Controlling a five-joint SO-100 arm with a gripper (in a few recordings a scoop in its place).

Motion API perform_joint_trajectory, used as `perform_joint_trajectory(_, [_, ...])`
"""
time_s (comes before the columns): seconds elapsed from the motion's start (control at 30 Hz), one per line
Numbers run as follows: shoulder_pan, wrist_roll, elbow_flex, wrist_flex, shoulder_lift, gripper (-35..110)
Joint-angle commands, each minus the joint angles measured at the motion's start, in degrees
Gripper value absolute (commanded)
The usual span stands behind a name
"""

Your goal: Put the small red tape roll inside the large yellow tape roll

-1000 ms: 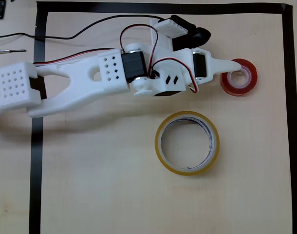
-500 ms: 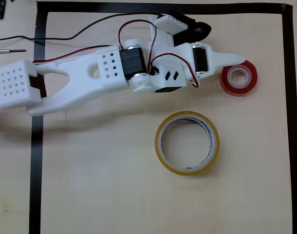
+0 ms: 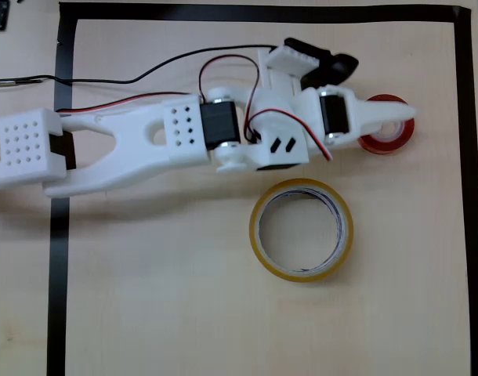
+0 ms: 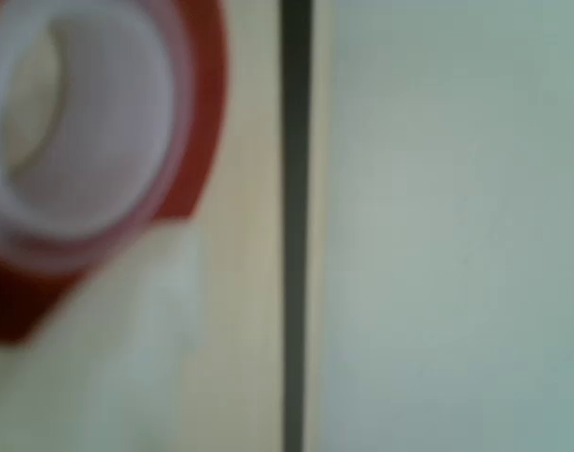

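In the overhead view the end effector (image 3: 392, 117) is over the red roll (image 3: 389, 139), near the right side of the desk (image 3: 184, 313). 1 white finger (image 3: 380, 116) lies across the top of the roll and covers most of its hole; its tip reaches the right rim. The other finger is not clear from above, so I cannot tell how far the end effector is spread, but it does not pinch the roll. The finger seems to touch the roll or to be just above it.

The wrist view is blurred. It shows the red roll (image 4: 99, 141) very near, with its white core, at the upper left.

The yellow roll (image 3: 302, 229) lies flat on the desk, below and to the left of the red roll, apart from it.

The desk is light wood. A black tape line (image 3: 466, 196) marks a frame around the work area; in the wrist view this line (image 4: 294, 226) runs vertically beside the red roll. Red and black wires (image 3: 145, 74) run along the white arm (image 3: 129, 141).
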Motion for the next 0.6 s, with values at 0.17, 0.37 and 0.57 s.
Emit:
perform_joint_trajectory(0.17, [-0.8,1.9,-1.8,9.9,5.7,25])
perform_joint_trajectory(0.37, [-1.1,1.9,-1.8,14.2,6.7,25])
perform_joint_trajectory(0.57, [-1.1,1.9,-1.9,19.3,7.6,26])
